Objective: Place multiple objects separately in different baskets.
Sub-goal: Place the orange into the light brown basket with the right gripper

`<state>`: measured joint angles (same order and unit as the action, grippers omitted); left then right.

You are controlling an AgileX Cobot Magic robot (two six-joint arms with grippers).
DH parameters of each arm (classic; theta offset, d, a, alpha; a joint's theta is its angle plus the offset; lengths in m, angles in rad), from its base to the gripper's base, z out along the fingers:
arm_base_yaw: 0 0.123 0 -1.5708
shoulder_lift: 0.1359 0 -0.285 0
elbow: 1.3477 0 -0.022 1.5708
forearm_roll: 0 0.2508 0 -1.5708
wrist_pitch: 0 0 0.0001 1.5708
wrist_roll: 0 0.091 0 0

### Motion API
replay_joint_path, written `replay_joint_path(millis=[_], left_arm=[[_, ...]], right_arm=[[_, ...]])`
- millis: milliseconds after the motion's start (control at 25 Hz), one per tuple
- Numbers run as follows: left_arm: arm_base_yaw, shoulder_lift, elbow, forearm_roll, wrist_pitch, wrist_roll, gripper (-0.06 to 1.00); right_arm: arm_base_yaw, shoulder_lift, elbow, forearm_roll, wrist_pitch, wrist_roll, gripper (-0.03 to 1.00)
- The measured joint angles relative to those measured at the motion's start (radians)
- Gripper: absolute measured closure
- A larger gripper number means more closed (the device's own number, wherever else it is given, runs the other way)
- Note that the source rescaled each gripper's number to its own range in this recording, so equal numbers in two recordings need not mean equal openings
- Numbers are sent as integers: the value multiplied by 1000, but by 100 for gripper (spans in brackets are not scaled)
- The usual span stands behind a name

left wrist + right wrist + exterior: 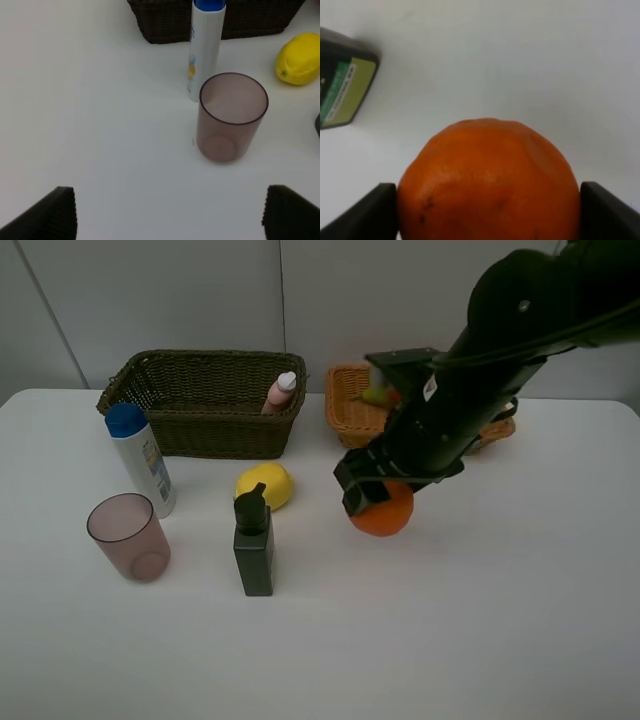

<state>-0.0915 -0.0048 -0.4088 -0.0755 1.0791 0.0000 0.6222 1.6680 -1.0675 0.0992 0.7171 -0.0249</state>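
My right gripper (375,490) is shut on the orange (383,512), low over the table in front of the light orange-tan basket (350,410). In the right wrist view the orange (487,180) fills the gap between both fingers. A green-red thing (377,394) shows in that basket. The pink bottle (281,392) leans inside the dark basket (200,410). On the table stand the white blue-capped bottle (140,458), the pinkish cup (128,536), the dark green pump bottle (253,545) and the lemon (264,485). My left gripper (167,215) is open, short of the cup (231,117).
The right arm (500,350) reaches across the light basket and hides most of it. The pump bottle (342,87) stands close to the held orange. Bare white tabletop (450,630) spreads along the front and right.
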Motion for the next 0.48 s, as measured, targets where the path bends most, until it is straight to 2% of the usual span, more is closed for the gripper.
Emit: replay_joint_path(millis=[200,480], left_arm=[[0,0,0,0,0,0,-6],[0,0,0,0,0,0,-6]], right_arm=[[-24,0,-108,-38,27,25,36],[-103,18,-245,-64,30,25,36]])
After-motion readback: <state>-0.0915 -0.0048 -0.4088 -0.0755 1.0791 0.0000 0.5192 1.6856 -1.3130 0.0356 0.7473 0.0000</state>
